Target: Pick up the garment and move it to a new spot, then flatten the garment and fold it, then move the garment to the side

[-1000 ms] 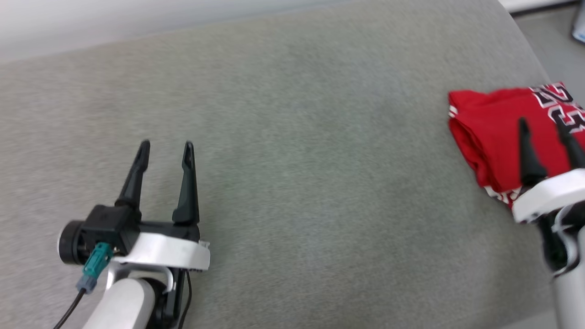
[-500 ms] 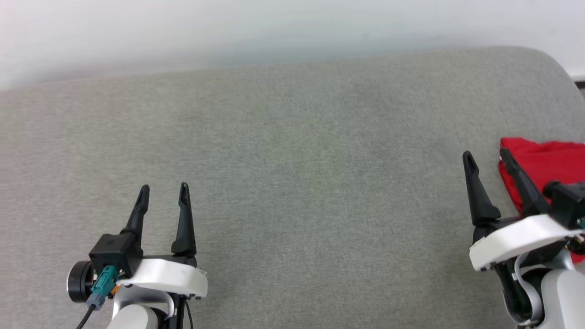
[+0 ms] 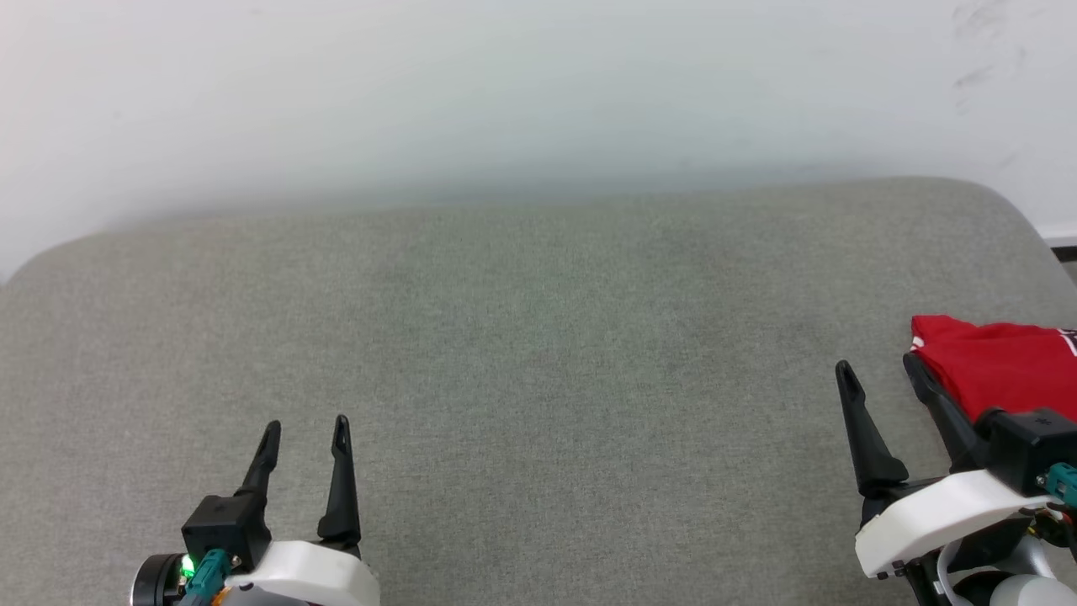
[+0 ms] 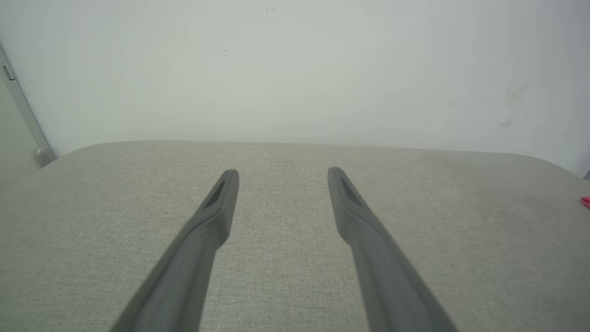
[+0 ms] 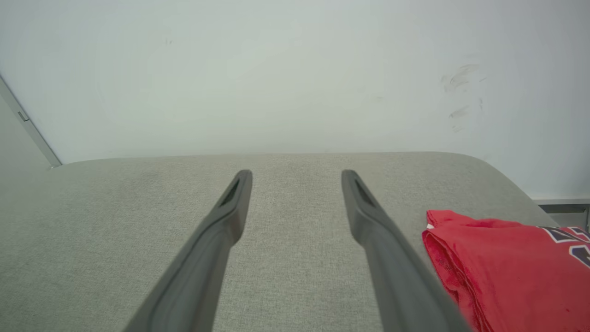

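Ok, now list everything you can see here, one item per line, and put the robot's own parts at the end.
jersey: one, red with dark white-edged numerals, lying in layers at the cushion's far right, just right of the right gripper
cushion: one, grey-green woven fabric with rounded corners, under everything
wall: one, white, behind the cushion
scuff marks: a few, grey, on the wall's right part
strip: one, grey, slanting down the wall at the left edge of the wrist views
left gripper: one, dark fingers on a white mount, jaws open and empty, lower left over the cushion
right gripper: one, same colours, jaws open and empty, lower right beside the jersey
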